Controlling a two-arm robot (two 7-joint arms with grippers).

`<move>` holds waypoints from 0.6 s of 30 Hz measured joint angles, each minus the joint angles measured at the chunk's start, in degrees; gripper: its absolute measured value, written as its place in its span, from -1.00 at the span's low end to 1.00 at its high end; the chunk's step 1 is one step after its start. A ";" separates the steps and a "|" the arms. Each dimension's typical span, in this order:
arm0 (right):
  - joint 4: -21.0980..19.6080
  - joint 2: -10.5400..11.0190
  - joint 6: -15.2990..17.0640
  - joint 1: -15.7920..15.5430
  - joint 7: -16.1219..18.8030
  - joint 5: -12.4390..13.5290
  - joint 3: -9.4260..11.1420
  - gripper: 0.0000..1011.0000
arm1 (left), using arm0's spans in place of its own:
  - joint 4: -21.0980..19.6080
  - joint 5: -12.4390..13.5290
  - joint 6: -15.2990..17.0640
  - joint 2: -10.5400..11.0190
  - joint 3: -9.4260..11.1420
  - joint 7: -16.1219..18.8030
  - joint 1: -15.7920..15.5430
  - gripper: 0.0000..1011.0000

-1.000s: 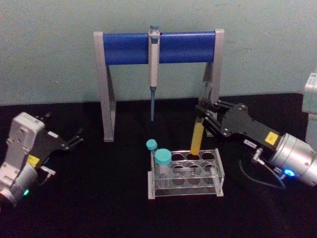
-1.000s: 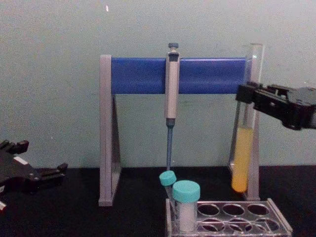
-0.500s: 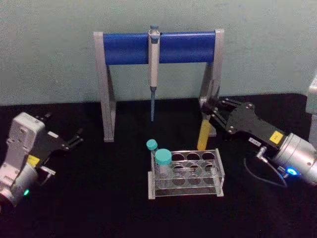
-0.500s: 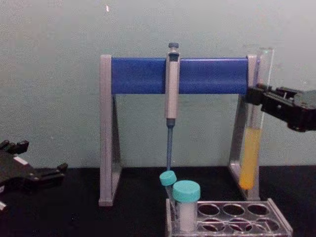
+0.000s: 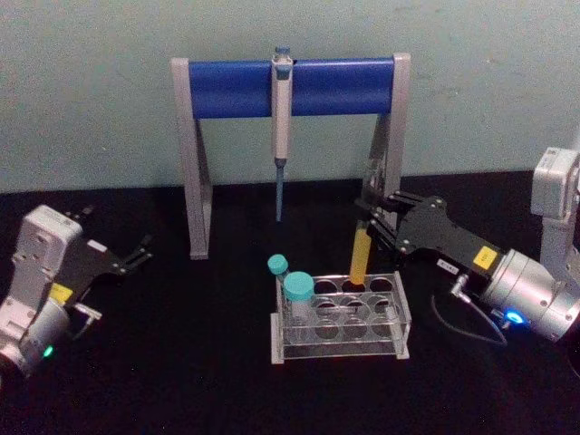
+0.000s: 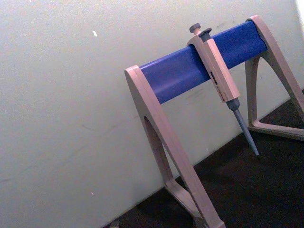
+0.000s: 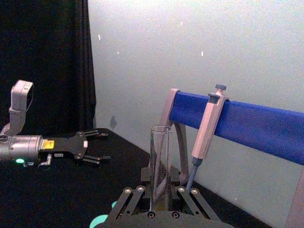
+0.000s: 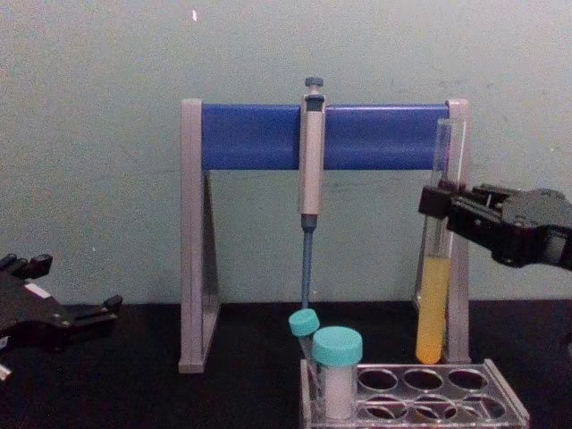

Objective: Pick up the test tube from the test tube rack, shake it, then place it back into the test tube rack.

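The test tube point(image 5: 361, 252) stands upright, its round bottom close over the back row of the test tube rack point(image 5: 344, 343); whether it has entered a hole cannot be told. Behind it rises the grey-and-blue pipette stand point(image 5: 227, 89), with a pipette point(image 5: 281, 109) hanging from its bar. The right gripper point(image 5: 370, 222) reaches in from the right and pinches the tube's clear upper part, above the yellow-orange liquid. The left gripper point(image 5: 136, 256) sits low over the black table point(image 5: 181, 362), well to the left, with its fingers spread and holding nothing. Two teal-capped tubes point(image 5: 297, 290) stand at the rack's left end.
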 joint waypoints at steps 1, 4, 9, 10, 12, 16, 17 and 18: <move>0.34 -0.11 0.00 0.16 0.05 -0.16 -0.15 -0.56 | 0.00 0.00 0.00 0.00 0.00 0.00 0.00 0.98; 0.83 -0.31 0.03 0.43 0.08 -0.41 -0.37 -0.56 | 0.00 0.00 0.00 0.00 0.00 0.00 0.00 0.98; 2.09 -0.68 0.50 1.08 -0.09 -1.31 -1.05 -0.56 | 0.00 0.00 0.00 0.00 0.00 0.00 0.00 0.98; 2.29 -0.74 0.56 1.16 -0.10 -1.41 -1.13 -0.56 | 0.00 0.00 0.00 0.00 0.00 0.00 0.00 0.98; 2.78 -0.92 0.70 1.38 -0.21 -1.72 -1.35 -0.56 | 0.00 0.00 0.00 0.00 0.00 0.00 0.00 0.98; 3.68 -1.29 0.84 1.77 -0.31 -2.11 -1.56 -0.56 | 0.00 0.00 0.00 0.00 0.00 0.00 0.00 0.98; 4.07 -1.43 0.91 1.92 -0.34 -2.19 -1.61 -0.56 | 0.00 0.00 0.00 0.00 0.00 0.00 0.00 0.98; 4.26 -1.52 0.94 2.01 -0.34 -2.20 -1.63 -0.56 | 0.00 0.00 0.00 0.00 0.00 0.00 0.00 0.98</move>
